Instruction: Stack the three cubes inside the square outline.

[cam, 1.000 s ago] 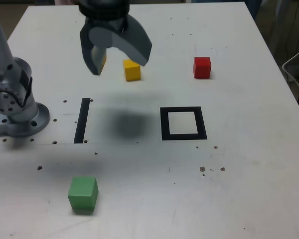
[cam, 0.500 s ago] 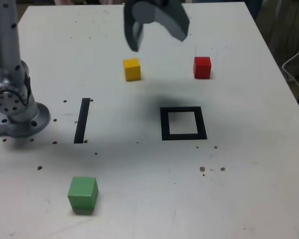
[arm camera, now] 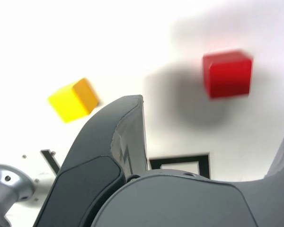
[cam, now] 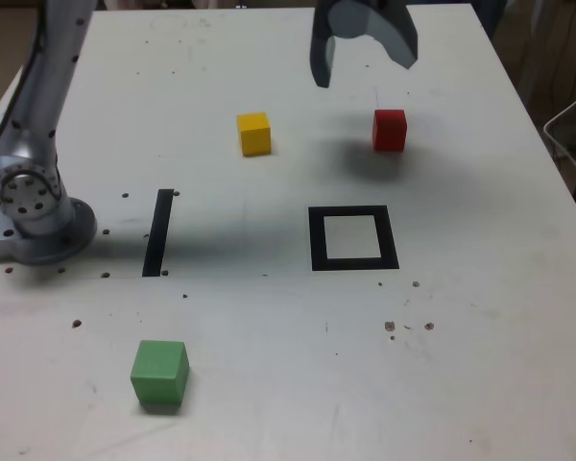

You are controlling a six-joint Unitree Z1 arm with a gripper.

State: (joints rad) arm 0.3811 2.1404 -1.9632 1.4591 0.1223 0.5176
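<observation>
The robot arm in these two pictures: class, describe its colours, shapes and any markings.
The arm is a silver-grey metal tube rising from a round silver base joint with bolt holes. Its pincer is dark grey, with two broad, curved, smooth fingers. A thin black cable runs along the arm, and a small marking shows on one finger.

Bright, even overhead light washes the white table [cam: 480, 317] nearly featureless in the wrist view, where the red cube [arm camera: 227, 74] blurs at its edges beside a soft grey shadow, while the exterior view is fairly sharp with diffuse shadows.
</observation>
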